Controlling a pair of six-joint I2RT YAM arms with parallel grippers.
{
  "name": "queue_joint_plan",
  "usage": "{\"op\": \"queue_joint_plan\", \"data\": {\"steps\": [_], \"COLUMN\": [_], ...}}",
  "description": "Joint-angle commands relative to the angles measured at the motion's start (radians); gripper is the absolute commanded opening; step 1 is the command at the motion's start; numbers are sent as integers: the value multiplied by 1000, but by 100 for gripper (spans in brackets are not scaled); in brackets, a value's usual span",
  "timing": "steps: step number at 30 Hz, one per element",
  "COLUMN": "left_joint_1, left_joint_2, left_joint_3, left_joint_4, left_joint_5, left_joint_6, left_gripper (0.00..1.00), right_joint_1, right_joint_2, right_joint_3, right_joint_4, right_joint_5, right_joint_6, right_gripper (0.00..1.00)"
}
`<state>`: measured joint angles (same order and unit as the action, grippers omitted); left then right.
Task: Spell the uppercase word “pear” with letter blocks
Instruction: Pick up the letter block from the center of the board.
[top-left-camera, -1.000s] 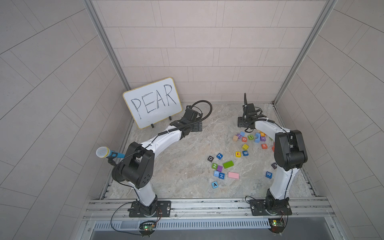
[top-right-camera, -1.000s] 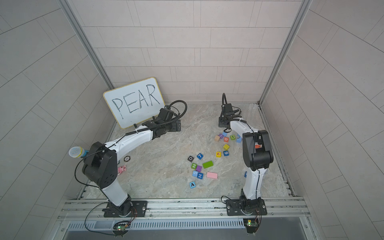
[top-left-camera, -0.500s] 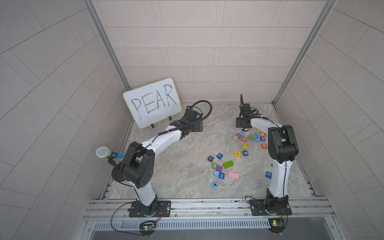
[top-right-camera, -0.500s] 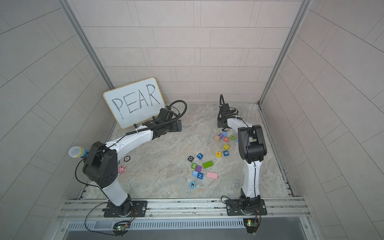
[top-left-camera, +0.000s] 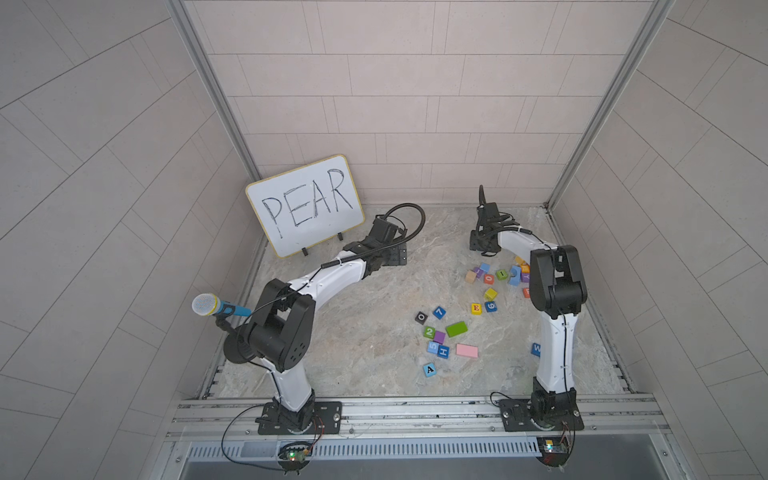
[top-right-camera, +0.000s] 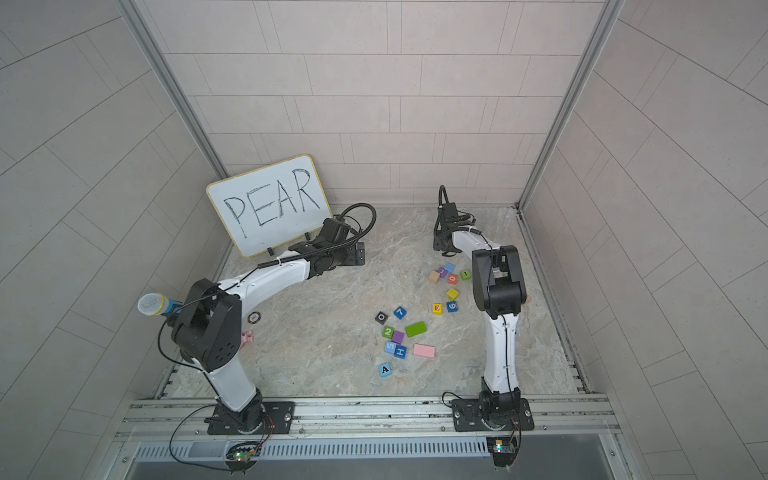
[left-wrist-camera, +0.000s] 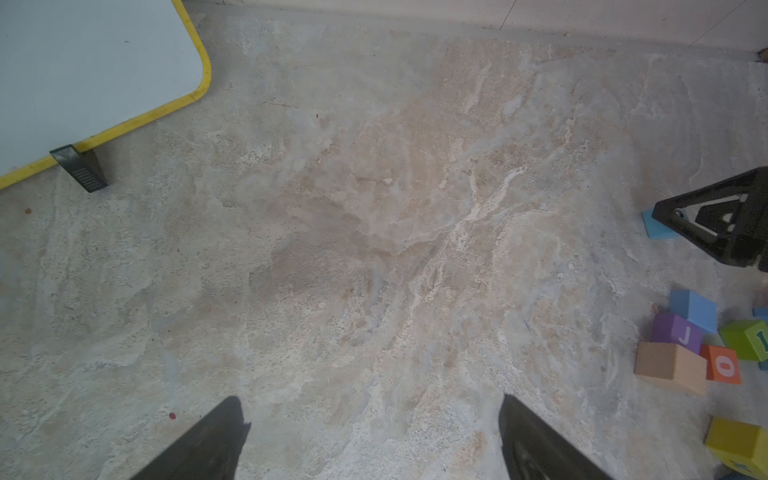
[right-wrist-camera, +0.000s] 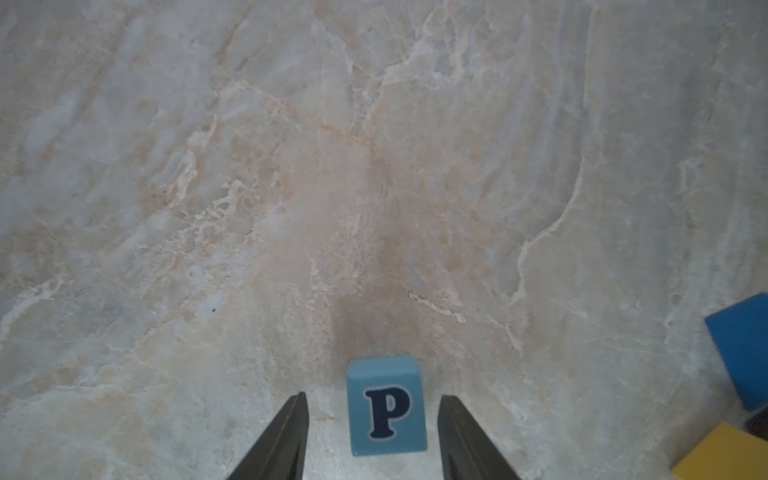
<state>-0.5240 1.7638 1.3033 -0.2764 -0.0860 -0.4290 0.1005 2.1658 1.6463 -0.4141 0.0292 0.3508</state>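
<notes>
- The right gripper (right-wrist-camera: 374, 395) is lowered over the P block (right-wrist-camera: 387, 409). Its jaws are released, with one finger on each side of the block and a visible gap on both sides. Nothing is grasped.
- The P block, light blue with a dark letter, rests on the marble tabletop (top-left-camera: 365, 316) on the far side of the block cluster, near the back wall.
- The left gripper (left-wrist-camera: 370, 399) is spread wide over bare tabletop, just beside the whiteboard (top-left-camera: 305, 205) marked "PEAR". It holds nothing.
- The E block (top-left-camera: 476, 308), yellow with a red letter, lies just beside a blue 6 block (top-left-camera: 491, 306) in both top views.
- The A block (top-left-camera: 429, 369), light blue with a black letter, lies nearest the front rail, apart from the others.
- An orange-red block (top-left-camera: 526, 292) shows partly behind the right arm, and its letter cannot be read.
</notes>
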Motion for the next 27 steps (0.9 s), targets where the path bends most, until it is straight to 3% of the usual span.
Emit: {"op": "queue_joint_plan", "data": {"steps": [1,27], "left_joint_1": [2,4], "left_joint_2": [25,8], "left_joint_3": [23,19], "left_joint_4": [13,16], "left_joint_5": [4,19], "left_joint_6": [-7,-25], "left_gripper": [99,100], "right_joint_1": [-6,-11], "right_joint_2": [28,67], "right_joint_3": [21,87], "right_joint_4": [-44,-125], "right_joint_5": [3,-24], "right_joint_6": [22,30], "right_gripper": [54,36]}}
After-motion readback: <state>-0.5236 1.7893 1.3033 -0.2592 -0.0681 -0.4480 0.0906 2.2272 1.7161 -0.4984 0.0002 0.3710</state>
